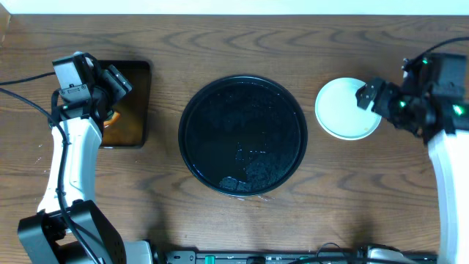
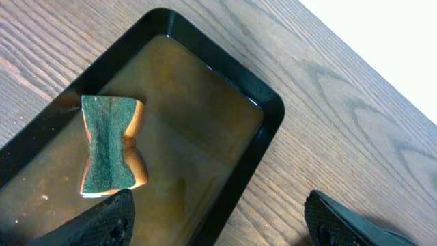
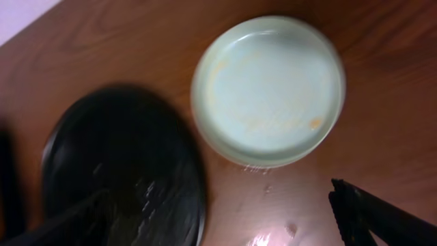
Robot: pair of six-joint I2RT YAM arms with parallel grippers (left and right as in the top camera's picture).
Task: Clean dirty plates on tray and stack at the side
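The plate (image 1: 338, 111), pale mint-green, sits flat on the table (image 1: 242, 37) to the right of the tray (image 1: 220, 125). It is near the tray but not touching it, and a strip of bare wood shows between the two rims. From the right wrist its inside shows faint orange traces, one near the lower right of the rim and a paler one at the upper left. Its wall looks thick from there, and whether more plates lie under it cannot be told. A few wet drops shine on the wood just beside its near edge. The tray lies at the middle of the table, round, black and glossy, with wet streaks toward its near side.

The right claw (image 3: 218, 205) hangs over the plate's right edge in the overhead view and grips nothing. Its fingers (image 3: 382, 219) stand wide apart, with only wood and the tray's rim between them.

At the far left lies the small tray (image 2: 270, 113), rectangular, black-rimmed and brown inside. The sponge (image 2: 109, 147) rests in it, green face up over an orange body, pinched at the waist, close to one long wall. The left claw (image 2: 218, 201) hovers above this small tray, jaws spread wide, holding nothing. In the wrist view one finger shows just beside the sponge's end.
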